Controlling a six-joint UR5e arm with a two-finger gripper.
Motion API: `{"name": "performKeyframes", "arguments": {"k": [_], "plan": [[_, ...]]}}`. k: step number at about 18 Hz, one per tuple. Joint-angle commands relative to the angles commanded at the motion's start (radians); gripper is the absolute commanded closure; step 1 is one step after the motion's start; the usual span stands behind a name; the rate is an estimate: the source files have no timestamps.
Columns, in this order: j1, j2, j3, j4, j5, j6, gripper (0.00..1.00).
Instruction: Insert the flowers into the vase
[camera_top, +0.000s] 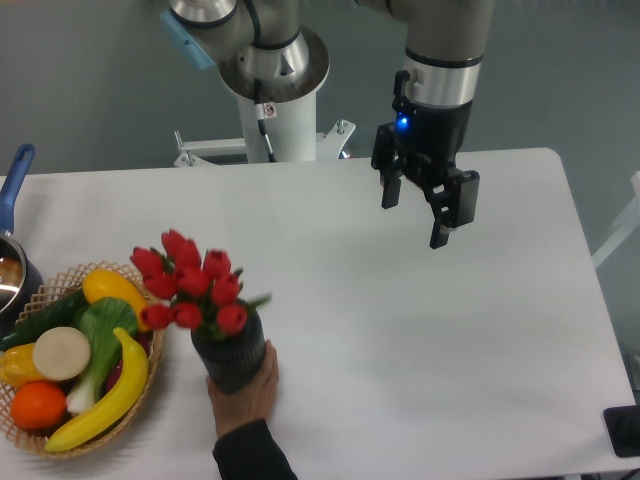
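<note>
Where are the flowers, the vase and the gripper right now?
flowers (190, 285), fixed camera, on the red buds.
vase (232, 362), fixed camera, on its dark ribbed side.
gripper (418, 212), fixed camera, midway between the open fingertips.

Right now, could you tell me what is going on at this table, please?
The red flowers already stand in the dark vase, which a person's hand is holding from below, beside the basket of toy produce. The robot's gripper hangs open and empty above the table, well off to the right, touching nothing.

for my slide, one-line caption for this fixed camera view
Red flowers sit in the dark vase steadied by a human hand, while the open gripper hovers apart, empty.
</note>
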Motion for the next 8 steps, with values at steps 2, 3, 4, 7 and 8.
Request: {"name": "performKeyframes", "arguments": {"k": [2,3,4,7,8], "plan": [[0.011,0.011,-0.009,0.000,0.000,0.000,0.00],[0.012,0.015,-0.011,0.000,0.000,0.000,0.00],[0.014,0.017,-0.011,0.000,0.000,0.000,0.00],[0.012,0.017,-0.020,0.002,0.000,0.000,0.00],[0.012,0.017,-0.021,0.002,0.000,0.000,0.00]]}}
